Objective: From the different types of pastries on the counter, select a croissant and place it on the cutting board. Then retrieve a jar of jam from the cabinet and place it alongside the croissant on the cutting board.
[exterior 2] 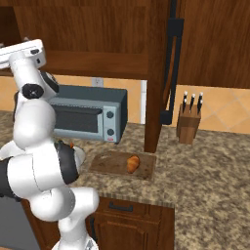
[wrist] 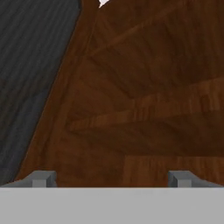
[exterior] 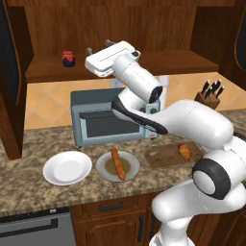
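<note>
You find no readable text, label or number anywhere. The oven [exterior: 111, 120] front shows knobs, unmarked.

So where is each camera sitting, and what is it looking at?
Left base view: behind the arm's left, looking down at the counter, croissant on the cutting board and jar of jam; arm rises lower right.
Right base view: behind its right, same board and croissant; arm lower left.
Hand view: on the hand, facing the cabinet; open gripper at bottom.
</note>
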You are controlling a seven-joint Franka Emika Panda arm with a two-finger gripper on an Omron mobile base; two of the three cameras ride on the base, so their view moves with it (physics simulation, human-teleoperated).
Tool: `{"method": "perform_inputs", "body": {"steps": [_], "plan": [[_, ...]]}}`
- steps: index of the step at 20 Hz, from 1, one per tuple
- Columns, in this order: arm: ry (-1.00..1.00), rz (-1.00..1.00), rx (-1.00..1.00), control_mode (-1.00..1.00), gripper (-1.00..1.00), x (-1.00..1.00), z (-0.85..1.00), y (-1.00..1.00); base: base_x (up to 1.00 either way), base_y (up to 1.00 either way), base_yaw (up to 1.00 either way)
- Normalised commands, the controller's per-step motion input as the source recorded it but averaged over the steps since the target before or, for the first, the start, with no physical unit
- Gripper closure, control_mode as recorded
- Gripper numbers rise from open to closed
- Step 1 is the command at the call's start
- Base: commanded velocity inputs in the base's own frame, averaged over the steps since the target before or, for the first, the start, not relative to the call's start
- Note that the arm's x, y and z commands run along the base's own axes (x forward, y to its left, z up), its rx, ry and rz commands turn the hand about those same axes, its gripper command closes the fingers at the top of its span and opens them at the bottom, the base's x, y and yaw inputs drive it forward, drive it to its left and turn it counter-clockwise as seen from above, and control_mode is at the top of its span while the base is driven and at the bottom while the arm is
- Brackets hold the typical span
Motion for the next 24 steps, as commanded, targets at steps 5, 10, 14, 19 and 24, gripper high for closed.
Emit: {"method": "perform_inputs", "body": {"steps": [5,10,14,19,24], "plan": [[0.21,0.00,-0.01,-1.00,-1.00,0.40,0.00,0.46,0.00,0.00,0.00],[0.13,0.00,0.00,-1.00,-1.00,0.35,0.00,0.27,0.00,0.00,0.00],[0.06,0.00,-0.01,-1.00,-1.00,0.39,0.00,0.01,0.00,0.00,0.00],[0.03,0.00,-0.01,-1.00,-1.00,0.33,0.00,0.00,0.00,0.00,0.00],[0.01,0.00,-0.01,-1.00,-1.00,0.26,-0.05,0.01,0.00,0.00,0.00]]}}
